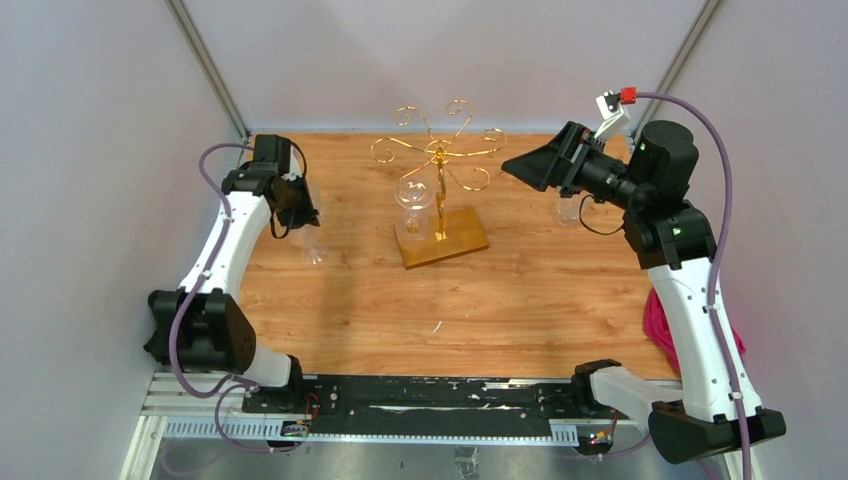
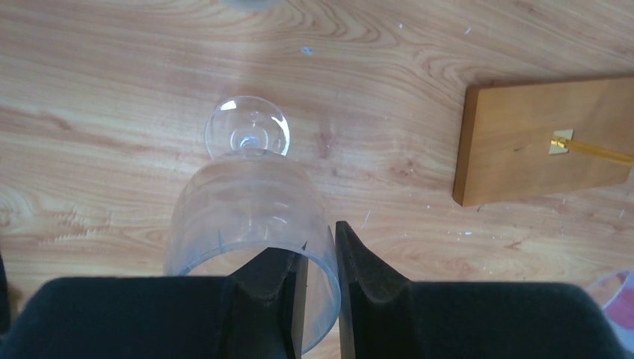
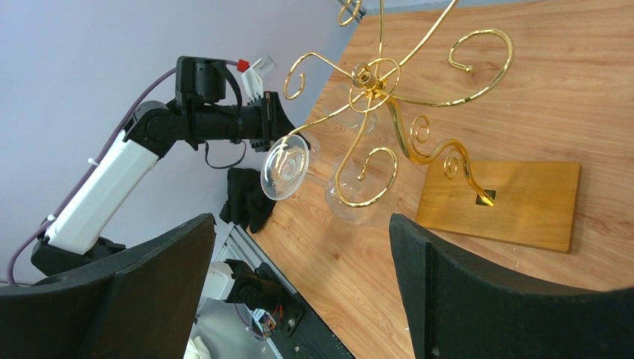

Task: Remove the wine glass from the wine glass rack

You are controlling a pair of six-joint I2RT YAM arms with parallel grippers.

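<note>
Top view: the gold wire wine glass rack [image 1: 440, 170] stands mid wooden surface [image 1: 520, 300]; a clear inverted glass [image 1: 413, 195] hangs from one arm. Left wrist view: the left tool [image 2: 318, 250] pinches the bowl wall of a clear wine glass [image 2: 247, 202], held over the surface, apart from the rack. Right wrist view: the right tool [image 3: 299, 224] is spread wide.

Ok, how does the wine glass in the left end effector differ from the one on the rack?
The held wine glass is pinched at its rim by the left end effector; the racked wine glass hangs from the wine glass rack, untouched. The held one is upright, foot down; the racked one is inverted, foot up. Both are clear and stemmed.
</note>
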